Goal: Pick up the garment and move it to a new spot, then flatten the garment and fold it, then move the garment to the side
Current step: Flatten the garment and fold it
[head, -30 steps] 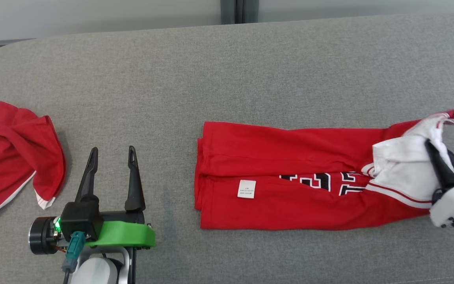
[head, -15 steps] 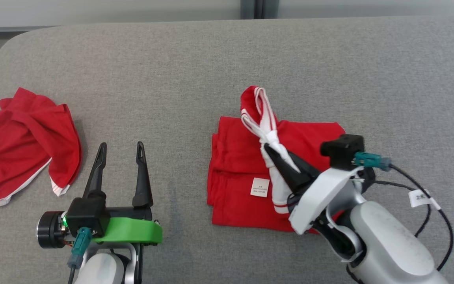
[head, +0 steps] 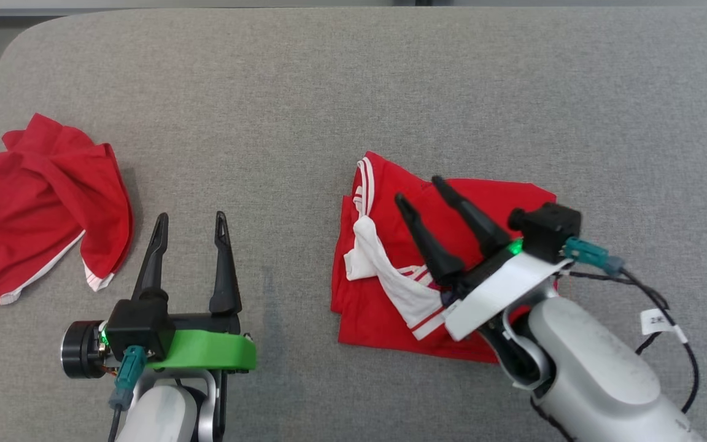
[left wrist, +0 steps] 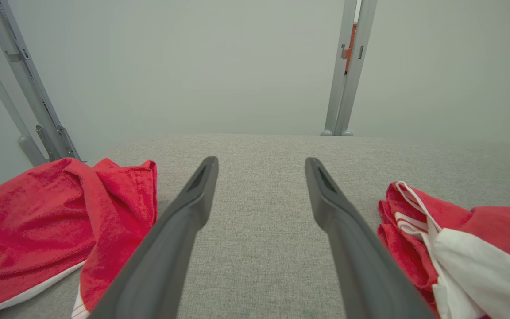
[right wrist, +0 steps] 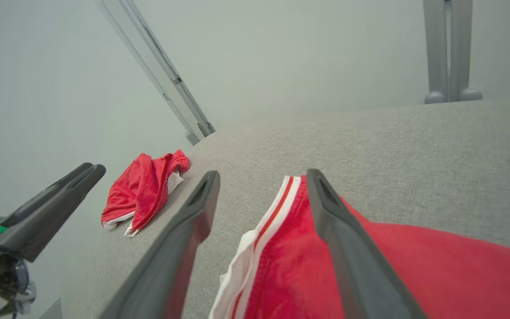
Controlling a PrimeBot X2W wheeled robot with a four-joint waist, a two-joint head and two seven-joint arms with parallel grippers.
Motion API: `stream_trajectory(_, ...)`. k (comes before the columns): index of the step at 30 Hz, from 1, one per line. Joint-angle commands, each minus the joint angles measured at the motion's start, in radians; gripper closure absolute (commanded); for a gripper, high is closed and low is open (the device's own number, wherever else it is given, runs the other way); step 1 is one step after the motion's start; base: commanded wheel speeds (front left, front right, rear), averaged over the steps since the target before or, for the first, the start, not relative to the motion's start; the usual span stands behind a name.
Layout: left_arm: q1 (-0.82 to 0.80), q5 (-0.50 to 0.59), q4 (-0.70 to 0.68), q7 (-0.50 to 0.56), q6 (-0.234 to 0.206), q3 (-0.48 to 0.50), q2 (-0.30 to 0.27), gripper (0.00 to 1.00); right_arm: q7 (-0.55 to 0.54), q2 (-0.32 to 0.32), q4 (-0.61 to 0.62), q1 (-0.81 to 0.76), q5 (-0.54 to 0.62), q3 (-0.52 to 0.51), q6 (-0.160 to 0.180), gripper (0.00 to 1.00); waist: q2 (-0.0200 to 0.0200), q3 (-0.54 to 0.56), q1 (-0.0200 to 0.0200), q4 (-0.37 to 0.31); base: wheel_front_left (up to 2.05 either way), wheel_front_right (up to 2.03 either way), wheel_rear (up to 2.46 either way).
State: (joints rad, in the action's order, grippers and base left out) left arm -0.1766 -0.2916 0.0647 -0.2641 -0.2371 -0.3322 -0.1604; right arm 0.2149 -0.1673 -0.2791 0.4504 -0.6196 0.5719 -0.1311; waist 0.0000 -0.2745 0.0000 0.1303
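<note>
The grey surface [head: 329, 92] is carrying everything. The folded red garment [head: 378, 322], white trim uppermost, is lying at 4 o'clock from centre. A crumpled red cloth [head: 40, 202] is lying at 9 o'clock, well apart. The right gripper [head: 418, 188] is hanging over the garment, jaws spread, gripping nothing, pointing toward 11 o'clock. The left gripper [head: 192, 215] is sitting between 8 and 9 o'clock, jaws spread, empty.

Open surface [head: 280, 153] between folded garment [head: 372, 325] and crumpled red cloth [head: 34, 202], perhaps shorts.
</note>
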Motion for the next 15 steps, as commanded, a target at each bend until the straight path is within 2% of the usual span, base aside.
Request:
stream_trajectory(1, -0.014, 0.01, 0.001, 0.0, 0.006, 0.004, 0.003, 0.0, 0.024, -0.024, 0.02, 0.017, 0.006, -0.02, 0.001, 0.0, 0.0, 0.001, 0.0, -0.008, 0.0, 0.0, 0.0)
stream_trajectory(6, -0.005, 0.019, 0.005, 0.0, 0.008, 0.022, 0.001, 0.0, 0.05, -0.098, 0.089, -0.035, 0.059, -0.155, 0.001, 0.0, 0.0, 0.009, 0.0, -0.034, 0.0, 0.0, 0.0)
stream_trajectory(10, 0.01, 0.026, 0.011, 0.0, 0.009, 0.031, -0.004, 0.0, 0.05, -0.15, 0.155, -0.124, 0.129, -0.322, 0.001, 0.0, 0.0, 0.022, 0.0, -0.058, 0.0, 0.0, 0.0)
stream_trajectory(15, 0.043, 0.022, 0.024, 0.0, 0.002, 0.046, -0.018, 0.0, 0.05, -0.167, 0.208, -0.272, 0.195, -0.471, 0.001, 0.0, 0.0, 0.061, 0.0, -0.096, 0.0, 0.0, 0.0)
